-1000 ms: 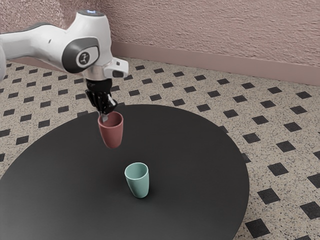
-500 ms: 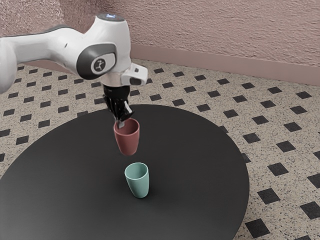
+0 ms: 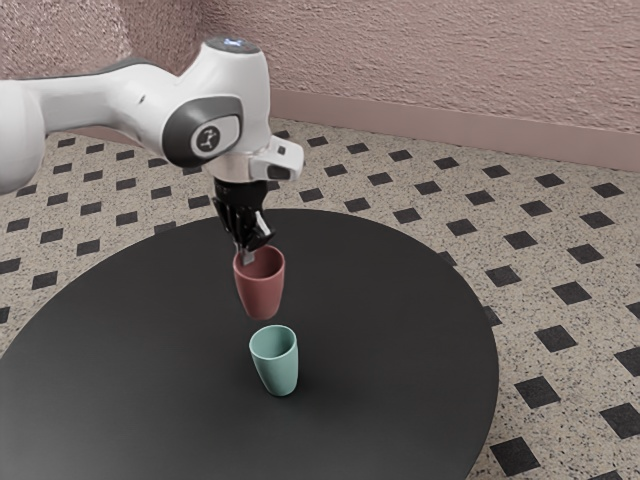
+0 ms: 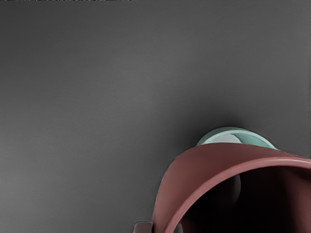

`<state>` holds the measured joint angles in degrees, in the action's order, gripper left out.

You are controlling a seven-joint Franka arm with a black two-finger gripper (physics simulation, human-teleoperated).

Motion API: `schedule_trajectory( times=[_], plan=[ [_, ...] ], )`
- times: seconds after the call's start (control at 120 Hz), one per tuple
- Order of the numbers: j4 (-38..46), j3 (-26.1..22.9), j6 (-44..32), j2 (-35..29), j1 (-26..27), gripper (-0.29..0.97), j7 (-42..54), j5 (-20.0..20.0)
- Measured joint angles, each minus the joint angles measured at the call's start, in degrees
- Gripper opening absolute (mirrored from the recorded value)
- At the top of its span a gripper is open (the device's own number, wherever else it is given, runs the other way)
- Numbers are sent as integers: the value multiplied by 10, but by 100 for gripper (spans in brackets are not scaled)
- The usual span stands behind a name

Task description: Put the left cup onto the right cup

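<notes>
A dusty-red cup (image 3: 260, 283) hangs upright in the air, my black gripper (image 3: 249, 252) shut on its rim. Just below it, slightly toward the exterior view's right, a teal cup (image 3: 273, 359) stands upright on the round black table (image 3: 400, 330). A small gap separates the two cups. In the wrist view the red cup (image 4: 204, 174) is large and close under my hand, and the rim of the teal cup (image 4: 233, 134) peeks out beyond it.
The black table rests on a speckled floor (image 3: 540, 210) with dark square tiles. A pink textured wall with a baseboard (image 3: 450, 120) runs behind.
My arm has carried the red cup toward the exterior view's right and lower, from well off to the side of the teal cup to just above it.
</notes>
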<state>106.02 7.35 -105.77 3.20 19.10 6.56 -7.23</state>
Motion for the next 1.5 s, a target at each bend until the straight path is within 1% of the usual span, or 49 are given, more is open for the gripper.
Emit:
schedule_trajectory(
  times=[0.217, 0.475, 0.717, 1.5],
  plan=[
    [11, 0, -1, 0, 11, -11, -1, 2],
    [24, 0, -2, 0, 11, -11, -2, 4],
    [39, 0, -21, -1, 14, -11, -3, 5],
    [51, -1, -32, 2, 14, -11, -5, 6]
  ],
)
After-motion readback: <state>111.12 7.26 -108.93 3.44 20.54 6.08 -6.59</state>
